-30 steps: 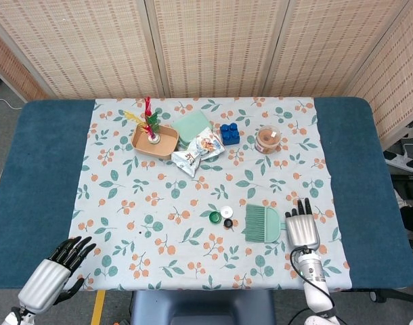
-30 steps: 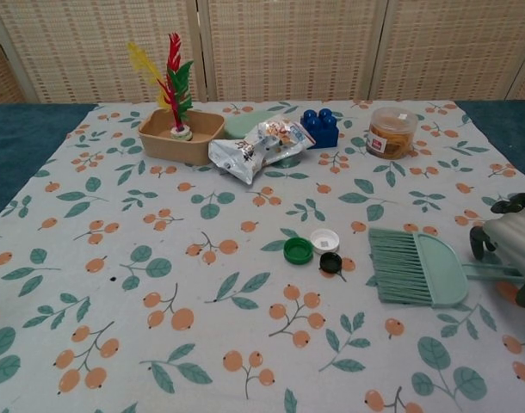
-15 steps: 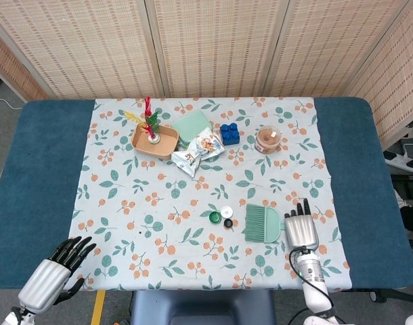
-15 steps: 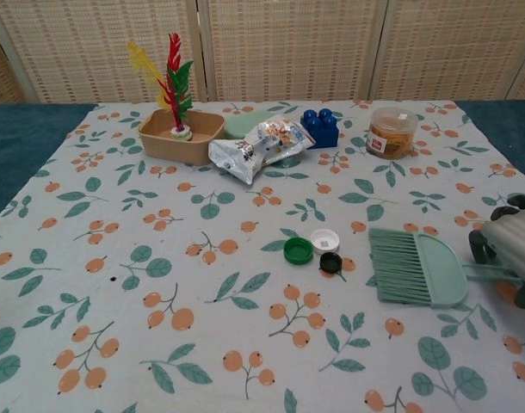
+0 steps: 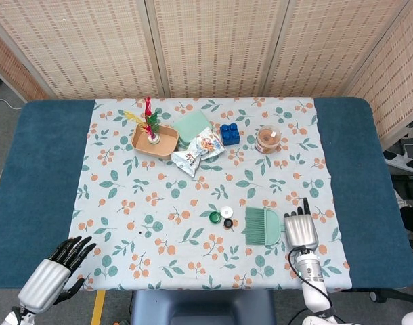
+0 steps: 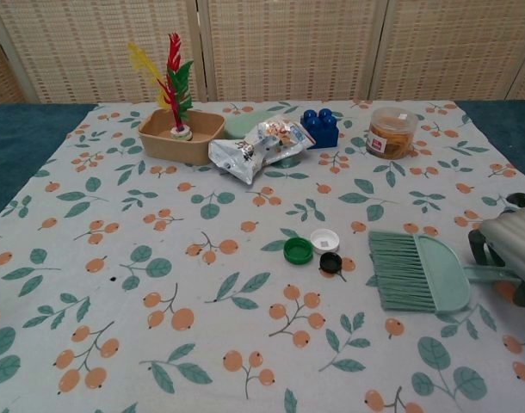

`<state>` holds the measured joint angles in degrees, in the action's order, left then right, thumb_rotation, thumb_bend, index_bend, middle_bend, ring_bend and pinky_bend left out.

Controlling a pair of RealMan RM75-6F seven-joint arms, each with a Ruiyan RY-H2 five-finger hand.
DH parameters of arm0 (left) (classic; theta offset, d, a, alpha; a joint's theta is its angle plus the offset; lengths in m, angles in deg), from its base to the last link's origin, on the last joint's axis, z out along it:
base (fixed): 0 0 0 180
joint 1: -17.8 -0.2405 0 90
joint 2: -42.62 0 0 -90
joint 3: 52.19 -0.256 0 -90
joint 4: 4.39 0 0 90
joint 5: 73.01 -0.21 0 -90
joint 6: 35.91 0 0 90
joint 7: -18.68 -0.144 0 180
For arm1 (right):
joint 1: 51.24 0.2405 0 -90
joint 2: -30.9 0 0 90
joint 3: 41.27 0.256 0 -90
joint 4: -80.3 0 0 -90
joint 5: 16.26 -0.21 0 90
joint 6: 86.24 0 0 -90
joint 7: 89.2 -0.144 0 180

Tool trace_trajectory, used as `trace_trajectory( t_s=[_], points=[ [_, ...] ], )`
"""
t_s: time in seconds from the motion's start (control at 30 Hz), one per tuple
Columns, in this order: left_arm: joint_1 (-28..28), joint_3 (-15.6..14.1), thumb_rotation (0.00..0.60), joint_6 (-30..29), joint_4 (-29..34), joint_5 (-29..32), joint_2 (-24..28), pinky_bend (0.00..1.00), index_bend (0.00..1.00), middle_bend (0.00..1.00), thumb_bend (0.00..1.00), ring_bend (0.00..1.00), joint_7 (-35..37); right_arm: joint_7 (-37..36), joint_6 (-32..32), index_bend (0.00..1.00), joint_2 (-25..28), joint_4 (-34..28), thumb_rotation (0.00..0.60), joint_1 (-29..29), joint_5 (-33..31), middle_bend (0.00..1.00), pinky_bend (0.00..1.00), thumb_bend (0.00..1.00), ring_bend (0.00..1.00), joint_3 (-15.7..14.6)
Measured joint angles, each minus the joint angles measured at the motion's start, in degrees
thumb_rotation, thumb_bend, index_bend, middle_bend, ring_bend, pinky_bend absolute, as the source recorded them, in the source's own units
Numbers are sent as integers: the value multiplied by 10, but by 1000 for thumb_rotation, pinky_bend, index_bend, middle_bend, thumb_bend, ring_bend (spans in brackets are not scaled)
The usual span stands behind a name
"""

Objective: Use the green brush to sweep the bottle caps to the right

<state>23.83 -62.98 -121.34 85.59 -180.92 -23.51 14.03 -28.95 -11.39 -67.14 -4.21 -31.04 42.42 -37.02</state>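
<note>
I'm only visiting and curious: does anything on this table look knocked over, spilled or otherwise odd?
Not really. The snack packet lies slumped against the green lid, and three bottle caps sit loose by the green brush. Nothing looks spilled or broken.

Pale green brush (image 6: 422,272); green cap (image 6: 298,250), white cap (image 6: 325,239), black cap (image 6: 331,262); white cloth (image 6: 142,310) with orange berries and green leaves

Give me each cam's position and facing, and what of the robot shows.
Head view: high above the near table edge, looking down at the floral cloth; shows left hand and right hand at the green brush.
Chest view: low at the near edge, looking across toward the screen; only the right hand shows.
Shared: brush, bottle caps, right hand.
</note>
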Motion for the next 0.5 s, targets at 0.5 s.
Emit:
trace_trajectory(
  t_s=[0.5],
  points=[
    [0, 1, 600, -4, 1, 2, 3, 116, 0, 0, 387, 0, 6, -8, 13, 999, 30, 1, 600, 5, 54, 810, 0, 408, 565, -24]
  ],
)
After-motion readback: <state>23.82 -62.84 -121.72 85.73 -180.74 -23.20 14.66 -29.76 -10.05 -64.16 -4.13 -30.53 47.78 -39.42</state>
